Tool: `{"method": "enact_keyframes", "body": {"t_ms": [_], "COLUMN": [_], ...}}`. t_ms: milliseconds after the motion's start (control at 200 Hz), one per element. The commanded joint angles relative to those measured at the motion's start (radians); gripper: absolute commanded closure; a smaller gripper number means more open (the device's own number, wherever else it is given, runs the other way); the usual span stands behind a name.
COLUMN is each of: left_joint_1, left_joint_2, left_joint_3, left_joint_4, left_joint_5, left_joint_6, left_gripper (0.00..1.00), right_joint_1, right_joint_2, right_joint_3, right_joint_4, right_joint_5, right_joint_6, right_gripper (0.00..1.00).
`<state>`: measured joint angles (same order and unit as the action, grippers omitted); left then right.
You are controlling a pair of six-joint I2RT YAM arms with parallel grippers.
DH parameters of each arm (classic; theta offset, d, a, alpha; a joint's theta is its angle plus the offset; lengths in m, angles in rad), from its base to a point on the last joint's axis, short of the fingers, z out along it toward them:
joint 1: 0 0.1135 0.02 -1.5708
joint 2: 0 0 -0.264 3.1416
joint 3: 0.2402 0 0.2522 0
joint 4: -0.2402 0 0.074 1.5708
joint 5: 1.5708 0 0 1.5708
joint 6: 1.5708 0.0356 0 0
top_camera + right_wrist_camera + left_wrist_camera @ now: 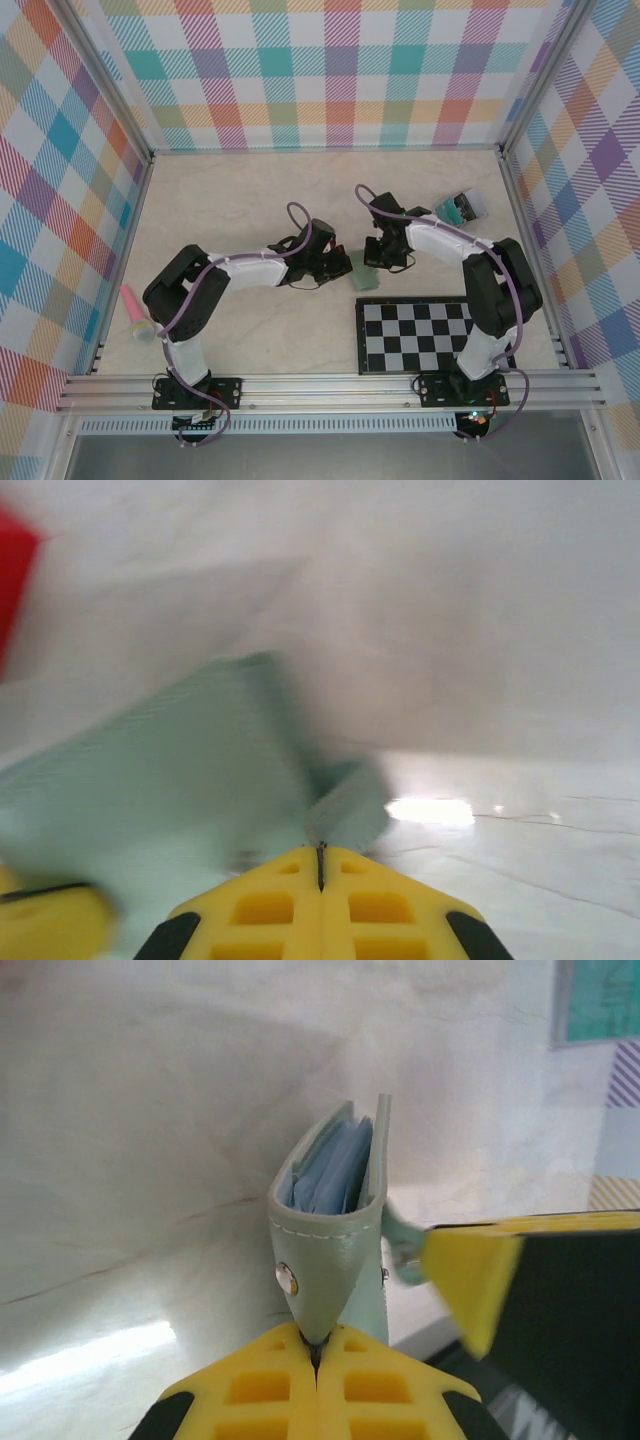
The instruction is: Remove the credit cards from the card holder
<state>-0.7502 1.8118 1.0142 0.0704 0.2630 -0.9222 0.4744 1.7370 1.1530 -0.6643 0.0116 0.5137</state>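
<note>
The sage-green card holder (363, 271) sits between my two grippers, just above the checkerboard. In the left wrist view it stands on edge, slightly spread, with blue-grey cards (335, 1172) showing inside. My left gripper (318, 1348) is shut on the card holder (335, 1255) at its folded lower edge, next to a metal snap. My right gripper (320, 852) is shut on the holder's small side tab (345, 808); the holder's panel (170, 780) is blurred to its left. From above, the left gripper (338, 263) and right gripper (378, 256) flank the holder.
A black-and-white checkerboard (415, 335) lies at the front right. A clear box with teal contents (460, 208) stands at the back right. A red block (14, 575) is at the right wrist view's left edge. A pink object (135, 312) lies by the left wall.
</note>
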Motion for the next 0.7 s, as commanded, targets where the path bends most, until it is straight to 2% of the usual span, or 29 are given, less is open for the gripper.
{"method": "enact_keyframes", "body": {"t_ms": [0,110,260,410,695], "left_joint_1": [0.013,0.016,0.016,0.016,0.016], "left_joint_2": [-0.046,-0.045,-0.023,-0.008,-0.007], "left_joint_3": [-0.023,-0.025,-0.017,-0.001,0.0], "left_joint_4": [-0.088,-0.099,-0.066,-0.051,-0.059], "left_joint_5": [-0.076,-0.083,-0.028,0.006,0.016], "left_joint_6": [0.008,0.002,0.013,0.022,0.028], "left_gripper": [1.0,1.0,1.0,1.0,1.0], "right_joint_1": [-0.042,-0.042,-0.042,-0.042,-0.042], "right_joint_2": [0.013,0.018,0.008,0.032,0.093], "right_joint_3": [-0.021,-0.03,-0.052,-0.035,0.005], "right_joint_4": [-0.072,-0.058,0.041,0.08,0.079], "right_joint_5": [0.127,0.121,-0.028,-0.13,-0.174], "right_joint_6": [0.036,0.049,0.006,-0.021,-0.052], "right_gripper": [1.0,1.0,1.0,0.79,0.74]}}
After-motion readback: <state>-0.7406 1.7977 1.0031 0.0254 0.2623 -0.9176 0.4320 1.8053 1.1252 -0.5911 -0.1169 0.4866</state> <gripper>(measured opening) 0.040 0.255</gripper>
